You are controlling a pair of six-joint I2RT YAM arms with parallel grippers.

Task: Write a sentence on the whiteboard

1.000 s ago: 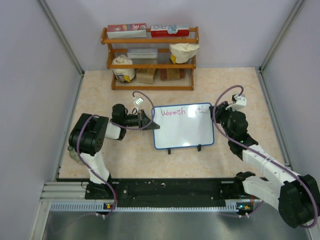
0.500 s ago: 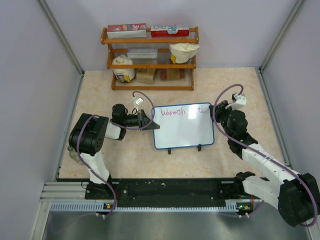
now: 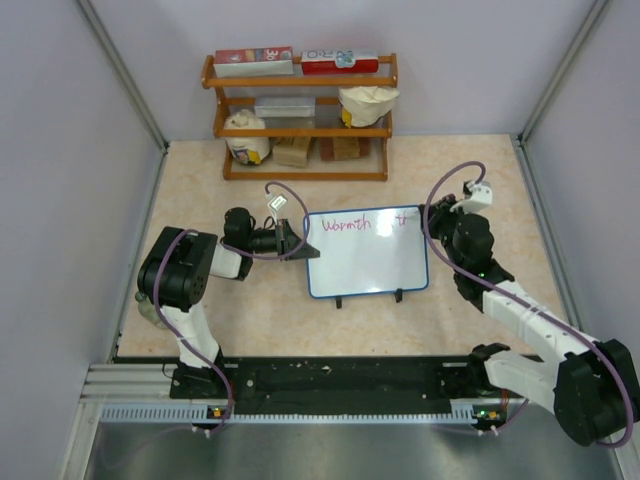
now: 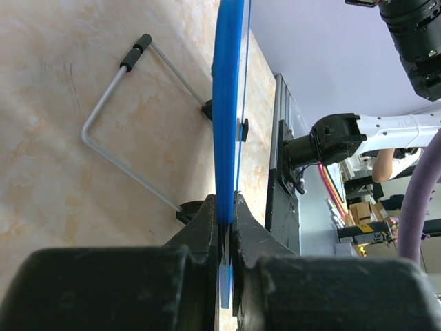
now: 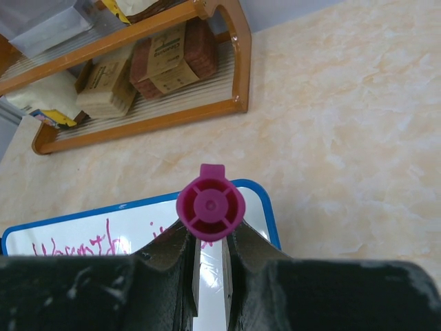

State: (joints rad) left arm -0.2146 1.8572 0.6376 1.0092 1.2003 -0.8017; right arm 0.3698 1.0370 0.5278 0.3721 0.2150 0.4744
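Note:
The whiteboard (image 3: 366,262), white with a thin blue frame and two black feet, stands mid-table with pink writing along its top. My left gripper (image 3: 303,247) is shut on its left edge. In the left wrist view the blue frame (image 4: 227,103) runs edge-on between my fingers (image 4: 226,207), with the wire stand (image 4: 114,114) behind it. My right gripper (image 3: 438,222) sits at the board's top right corner, shut on a magenta marker (image 5: 210,205). The marker's butt end faces the right wrist camera over the board (image 5: 69,231). Its tip is hidden.
A wooden shelf rack (image 3: 300,115) with boxes, bags and a clear plastic box stands at the back wall. It also shows in the right wrist view (image 5: 238,62). Grey walls close the left, right and back sides. A black rail (image 3: 340,380) runs along the near edge.
My right wrist has shifted slightly toward the back at the board's top right corner. The left gripper and the board have not moved.

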